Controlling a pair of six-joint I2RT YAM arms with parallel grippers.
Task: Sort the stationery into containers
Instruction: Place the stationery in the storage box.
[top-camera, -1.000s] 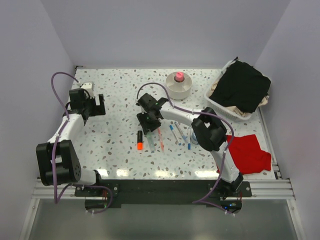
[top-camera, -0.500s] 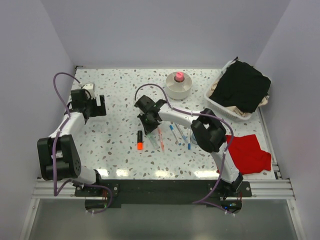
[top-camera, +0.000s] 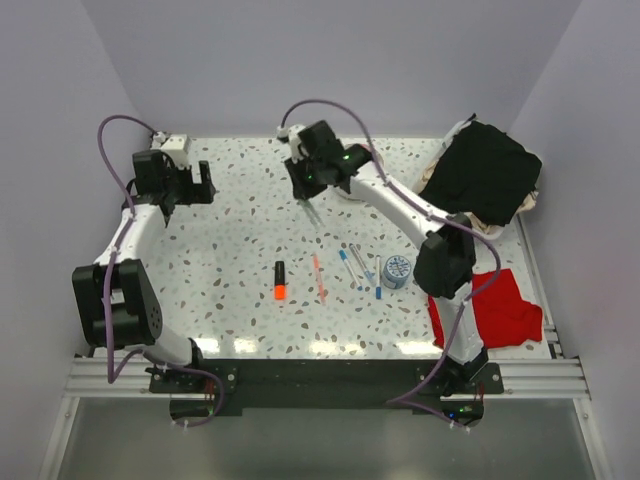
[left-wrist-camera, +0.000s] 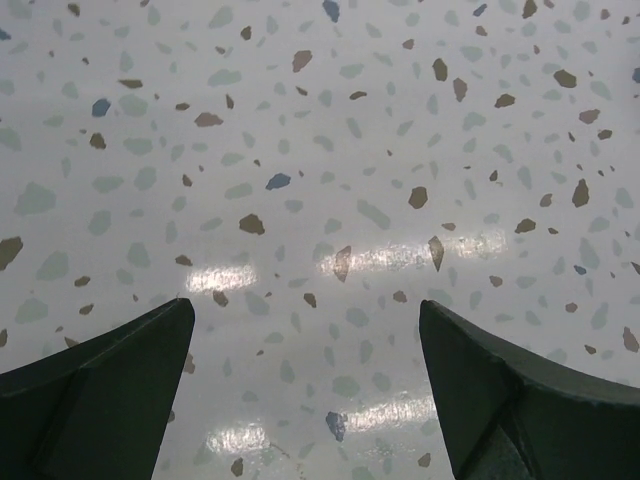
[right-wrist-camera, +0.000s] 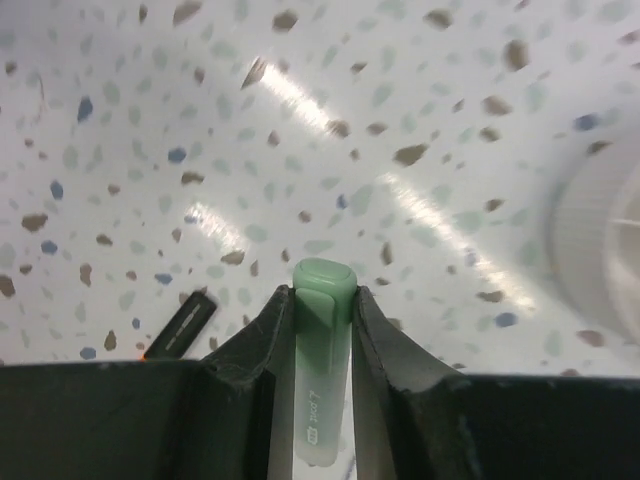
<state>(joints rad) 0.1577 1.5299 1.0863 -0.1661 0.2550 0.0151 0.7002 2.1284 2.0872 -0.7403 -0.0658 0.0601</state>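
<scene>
My right gripper (top-camera: 306, 190) is shut on a thin green pen (top-camera: 313, 213) and holds it above the table at the back middle. In the right wrist view the pen's green cap (right-wrist-camera: 322, 290) sits clamped between the jaws (right-wrist-camera: 322, 305). The round white bowl shows blurred at that view's right edge (right-wrist-camera: 600, 230); from above my right arm hides it and the pink-capped stick. On the table lie the orange-and-black highlighter (top-camera: 280, 280), a thin pink pen (top-camera: 318, 277) and slim blue-and-white pens (top-camera: 362, 266). My left gripper (top-camera: 200, 182) is open and empty over bare table (left-wrist-camera: 305, 340) at the back left.
A small round blue-grey object (top-camera: 397, 270) sits right of the pens. The red cloth (top-camera: 495, 305) lies at the front right. The white slatted basket (top-camera: 432, 200) with black cloth stands at the back right. The highlighter's black end shows in the right wrist view (right-wrist-camera: 180, 325).
My right gripper has risen from the row of pens and swung back toward the bowl with the green pen in it. My left gripper has shifted a little toward the back.
</scene>
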